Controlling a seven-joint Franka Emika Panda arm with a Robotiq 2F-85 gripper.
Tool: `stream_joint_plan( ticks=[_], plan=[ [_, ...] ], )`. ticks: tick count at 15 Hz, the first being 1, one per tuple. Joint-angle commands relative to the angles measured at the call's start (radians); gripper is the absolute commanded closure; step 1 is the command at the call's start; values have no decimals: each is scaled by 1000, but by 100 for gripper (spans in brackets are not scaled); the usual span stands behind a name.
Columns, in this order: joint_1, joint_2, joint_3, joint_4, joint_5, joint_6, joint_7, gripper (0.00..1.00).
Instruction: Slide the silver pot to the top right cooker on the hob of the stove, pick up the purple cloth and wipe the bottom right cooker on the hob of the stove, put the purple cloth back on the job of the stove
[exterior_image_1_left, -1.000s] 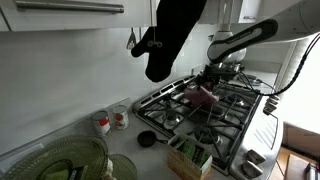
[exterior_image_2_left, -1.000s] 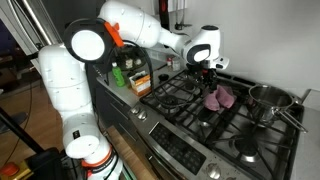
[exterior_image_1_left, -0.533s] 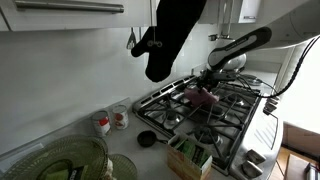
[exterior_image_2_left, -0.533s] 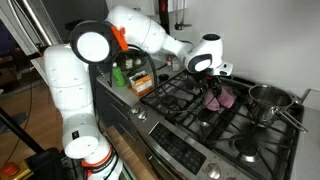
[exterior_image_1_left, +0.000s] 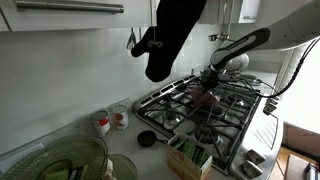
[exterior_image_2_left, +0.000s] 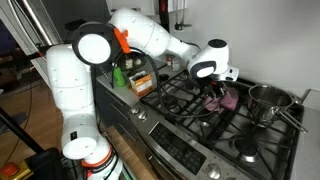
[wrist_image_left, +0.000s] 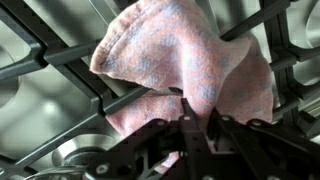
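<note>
Black grates of the hob (exterior_image_2_left: 185, 98) fill the scene, with a counter of tins and other items (exterior_image_2_left: 124, 74) beside it and a dark mitt (exterior_image_1_left: 172, 35) hanging on the wall above.

The pot (exterior_image_2_left: 266, 101) stands on a corner burner at the far end of the hob, close to where I am working. I judge the slide is done, though I cannot confirm from these angles that this is the top right burner.

The cloth (wrist_image_left: 190, 60) lies crumpled on the grate near the middle of the hob, and both exterior views show it there (exterior_image_2_left: 224, 99) (exterior_image_1_left: 204, 96). My gripper (wrist_image_left: 200, 126) is down on its middle. In the wrist view the fingers (wrist_image_left: 186, 122) are drawn close together with a fold of the cloth between them, so I read it as pinching the cloth. The bulk of the cloth rests on the bars, not lifted.

So I am at the pick-up. Left to do are raising the cloth, wiping the bottom right burner and laying the cloth back on the hob.
</note>
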Motion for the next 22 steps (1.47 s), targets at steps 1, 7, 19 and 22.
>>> stream_joint_plan(
  ticks=[1, 7, 19, 22],
  plan=[
    [-42, -31, -5, 4, 49, -49, -50, 96],
    [-59, -111, -107, 22, -184, -275, -18, 96],
    [-81, -103, -241, -31, -797, -82, 188, 96],
    [-86, -101, -206, -45, -598, -208, 136, 96]
  ],
)
